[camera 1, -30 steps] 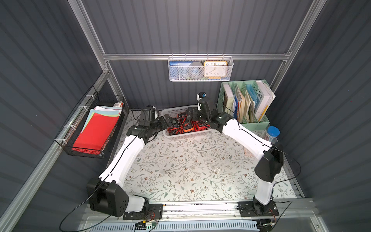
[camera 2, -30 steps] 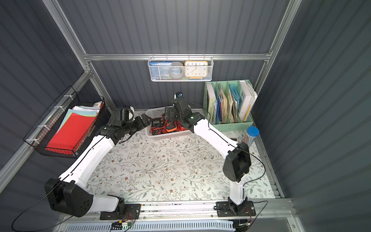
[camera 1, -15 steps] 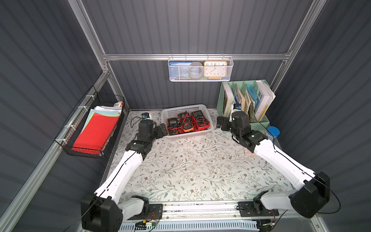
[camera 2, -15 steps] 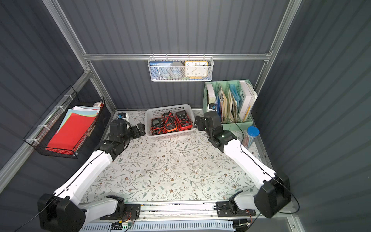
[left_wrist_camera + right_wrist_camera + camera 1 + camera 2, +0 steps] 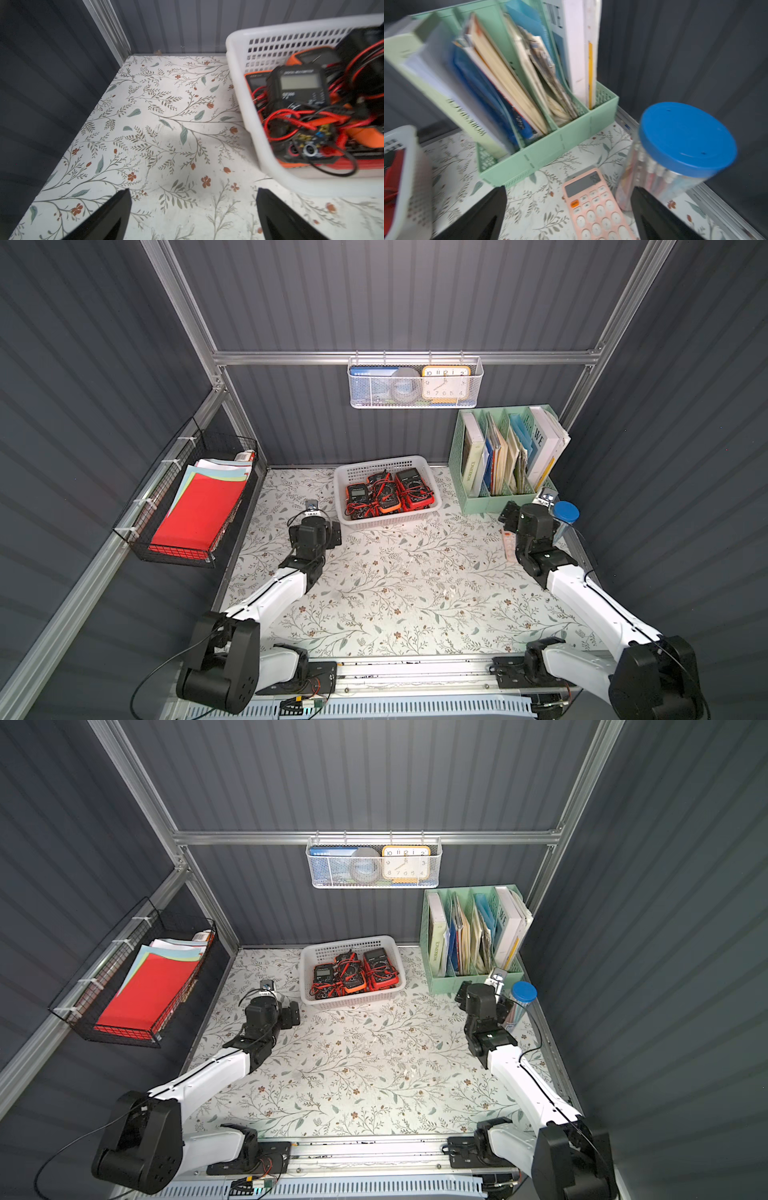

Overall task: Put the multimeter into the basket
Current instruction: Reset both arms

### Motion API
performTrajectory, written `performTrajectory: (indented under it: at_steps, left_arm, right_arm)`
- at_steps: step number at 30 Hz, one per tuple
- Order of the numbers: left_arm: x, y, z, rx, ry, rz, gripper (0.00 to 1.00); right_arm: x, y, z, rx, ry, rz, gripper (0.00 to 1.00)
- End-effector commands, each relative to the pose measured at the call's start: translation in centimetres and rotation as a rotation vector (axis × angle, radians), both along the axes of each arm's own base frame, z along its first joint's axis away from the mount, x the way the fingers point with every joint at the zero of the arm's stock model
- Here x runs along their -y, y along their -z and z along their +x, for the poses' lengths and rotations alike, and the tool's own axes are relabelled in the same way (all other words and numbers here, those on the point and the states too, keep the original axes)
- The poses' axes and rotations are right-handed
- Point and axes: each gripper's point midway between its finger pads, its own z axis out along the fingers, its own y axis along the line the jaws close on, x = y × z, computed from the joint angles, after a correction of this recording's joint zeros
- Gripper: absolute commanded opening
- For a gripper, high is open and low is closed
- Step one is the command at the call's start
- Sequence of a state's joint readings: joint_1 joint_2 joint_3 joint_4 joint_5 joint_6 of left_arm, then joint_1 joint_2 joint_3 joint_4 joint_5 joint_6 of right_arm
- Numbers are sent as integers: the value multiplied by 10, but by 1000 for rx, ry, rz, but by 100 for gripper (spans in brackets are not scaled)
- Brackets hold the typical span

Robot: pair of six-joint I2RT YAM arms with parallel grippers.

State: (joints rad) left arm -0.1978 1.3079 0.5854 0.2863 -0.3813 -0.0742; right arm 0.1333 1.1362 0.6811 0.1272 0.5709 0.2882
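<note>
At far centre, boxy multimeters (image 5: 384, 494) with tangled red leads are lying inside the perforated white plastic basket (image 5: 386, 519). Both the left gripper (image 5: 192, 191) and right gripper (image 5: 569, 188) are gaping wide, gripping nothing.

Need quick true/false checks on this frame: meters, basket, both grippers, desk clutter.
1. Multimeters lie inside the white basket. True.
2. The left gripper holds a multimeter. False: its fingers are apart with nothing between them.
3. A pink calculator lies beside the blue-lidded jar. True.
4. The right gripper hangs over the basket. False: it is open by the calculator, near the green file holder.
5. The clock sits in the black wire basket. False: it is in the white mesh basket.
</note>
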Motion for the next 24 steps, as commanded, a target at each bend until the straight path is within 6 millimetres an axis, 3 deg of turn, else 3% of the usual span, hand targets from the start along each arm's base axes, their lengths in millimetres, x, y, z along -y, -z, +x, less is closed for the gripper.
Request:
performTrajectory:
  at_steps: [1,10,14,19,21,24]
  left_arm:
    - [-7,-7,13,71,-4,113,99]
    - [-15,38,6,49,-1,150,99]
    - [-18,58,2,49,7,124,99]
    - [-21,82,-1,87,23,86,99]
    - [-25,73,3,144,22,148,99]
    - [-17,88,2,58,54,63,99]
  right_arm:
    - [24,20,-5,-45,105,-29,99]
    - [36,73,5,-102,136,-154,99]
    - [26,95,16,-51,55,-144,99]
    - [-2,104,30,-76,-142,-129,99]
    - [-3,105,30,-45,-168,-110,99]
    - [-10,114,25,-33,-220,-93,99]
